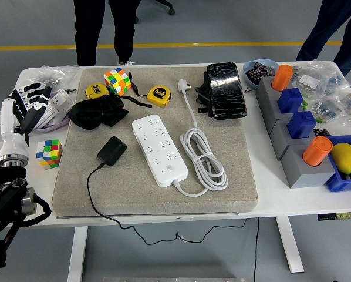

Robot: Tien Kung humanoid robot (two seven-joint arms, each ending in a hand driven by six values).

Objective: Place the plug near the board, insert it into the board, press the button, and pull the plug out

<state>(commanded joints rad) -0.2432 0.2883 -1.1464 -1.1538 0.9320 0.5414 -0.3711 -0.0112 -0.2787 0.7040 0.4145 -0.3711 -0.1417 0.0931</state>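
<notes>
Where a grey mat (222,176) covers the white table (281,200), grey floor (222,23) surrounds.

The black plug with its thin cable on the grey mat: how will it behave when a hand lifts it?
The black plug looks small, blocky and rigid, so probably light and easy to pinch. Its thin cable curves limply across the grey mat and over the table edge, so it will likely trail and drag slightly.
</notes>
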